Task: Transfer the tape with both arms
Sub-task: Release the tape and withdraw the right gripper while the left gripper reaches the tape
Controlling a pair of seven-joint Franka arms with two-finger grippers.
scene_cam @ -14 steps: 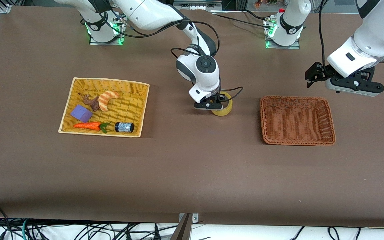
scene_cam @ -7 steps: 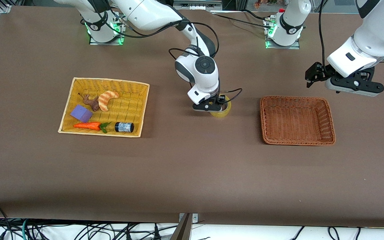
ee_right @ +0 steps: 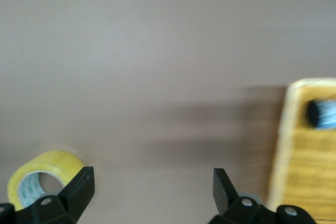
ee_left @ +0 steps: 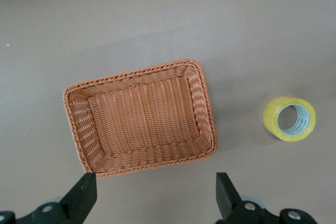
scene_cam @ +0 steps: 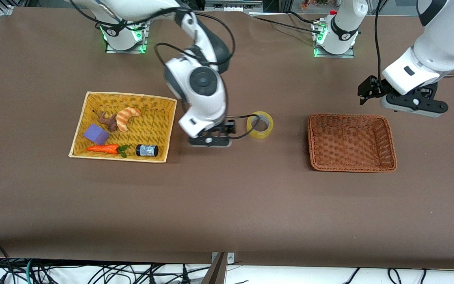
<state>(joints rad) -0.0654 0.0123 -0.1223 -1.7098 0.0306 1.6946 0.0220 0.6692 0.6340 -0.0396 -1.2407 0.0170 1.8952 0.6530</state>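
Observation:
The tape (scene_cam: 260,124), a yellowish ring, lies on the brown table between the two baskets with nothing touching it. It also shows in the left wrist view as the tape (ee_left: 290,119) and in the right wrist view as the tape (ee_right: 38,181). My right gripper (scene_cam: 210,142) hangs open and empty over the table between the tape and the yellow basket (scene_cam: 80,123). Its fingers (ee_right: 79,188) stand wide apart beside the roll. My left gripper (scene_cam: 411,107) waits open over the table by the brown basket (scene_cam: 389,142), with its fingers (ee_left: 84,195) spread wide.
The yellow basket holds a purple block (scene_cam: 96,134), a carrot (scene_cam: 103,148), a croissant (scene_cam: 127,117), a brown figure (scene_cam: 107,119) and a small dark jar (scene_cam: 147,150). The brown basket (ee_left: 73,129) has nothing in it. A black cable (scene_cam: 246,127) from the right wrist loops beside the tape.
My right gripper has opened and let go of the tape, then risen and swung toward the yellow basket. The tape stays on the table. The left arm has barely shifted.

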